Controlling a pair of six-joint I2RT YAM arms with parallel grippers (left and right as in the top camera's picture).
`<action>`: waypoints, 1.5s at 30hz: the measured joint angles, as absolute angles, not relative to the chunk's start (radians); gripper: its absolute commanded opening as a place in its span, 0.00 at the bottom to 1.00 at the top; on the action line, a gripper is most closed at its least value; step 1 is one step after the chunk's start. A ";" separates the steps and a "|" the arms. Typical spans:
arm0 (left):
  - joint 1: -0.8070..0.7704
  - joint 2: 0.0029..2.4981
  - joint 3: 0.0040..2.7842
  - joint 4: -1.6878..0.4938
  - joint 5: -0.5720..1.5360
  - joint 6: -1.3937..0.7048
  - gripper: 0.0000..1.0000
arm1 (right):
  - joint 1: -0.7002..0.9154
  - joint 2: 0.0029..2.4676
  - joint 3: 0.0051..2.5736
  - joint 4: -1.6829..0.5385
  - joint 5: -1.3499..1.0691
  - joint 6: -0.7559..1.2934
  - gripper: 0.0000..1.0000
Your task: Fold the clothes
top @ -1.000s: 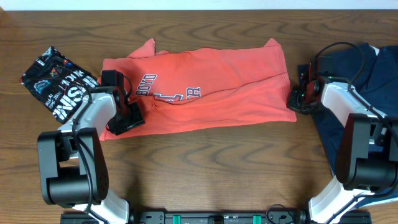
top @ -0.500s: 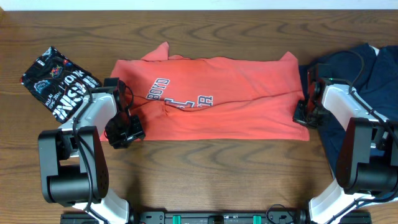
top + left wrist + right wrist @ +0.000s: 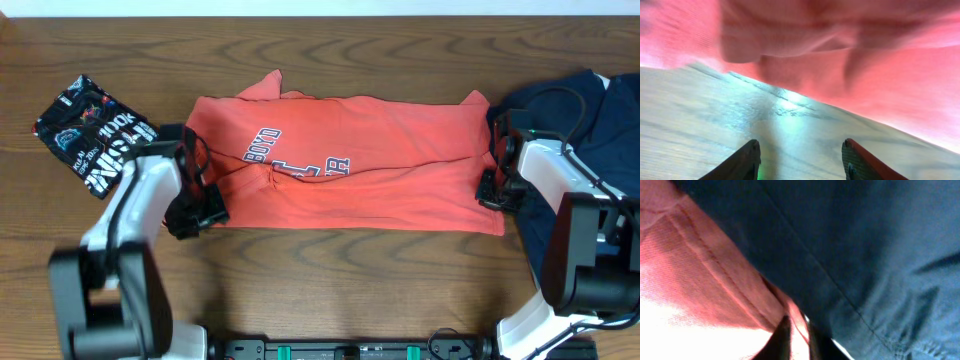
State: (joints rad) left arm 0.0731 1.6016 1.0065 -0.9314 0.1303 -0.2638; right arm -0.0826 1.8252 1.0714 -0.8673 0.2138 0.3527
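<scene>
Snagging of the navy shirt (image 3: pixel 600 110) is the main risk. The right fingers (image 3: pixel 782 337) are closed almost tight on the hem of the red shirt (image 3: pixel 380 180), just where it touches the navy cloth, so both could be dragged together. The left fingers (image 3: pixel 747 160) are spread wide with only bare tabletop (image 3: pixel 330 280) between them, just short of the red shirt's lower left corner. A pull from the right alone would likely skew it or deepen the crease across the chest. The red shirt is laid mid-tabletop, its long axis running left to right, with lettering in the left half. The collar's direction cannot be told.
</scene>
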 measured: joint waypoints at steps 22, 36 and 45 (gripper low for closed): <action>0.031 2.004 1.749 -0.577 0.293 -0.129 0.82 | -0.083 1.568 1.267 -0.871 -0.123 0.218 0.58; -0.134 2.330 1.798 -0.329 0.241 -0.047 0.82 | -0.060 1.568 1.267 -0.892 -0.150 0.218 0.59; -0.134 2.367 1.798 -0.339 0.202 -0.044 0.13 | -0.052 1.568 1.267 -0.883 -0.150 0.214 0.48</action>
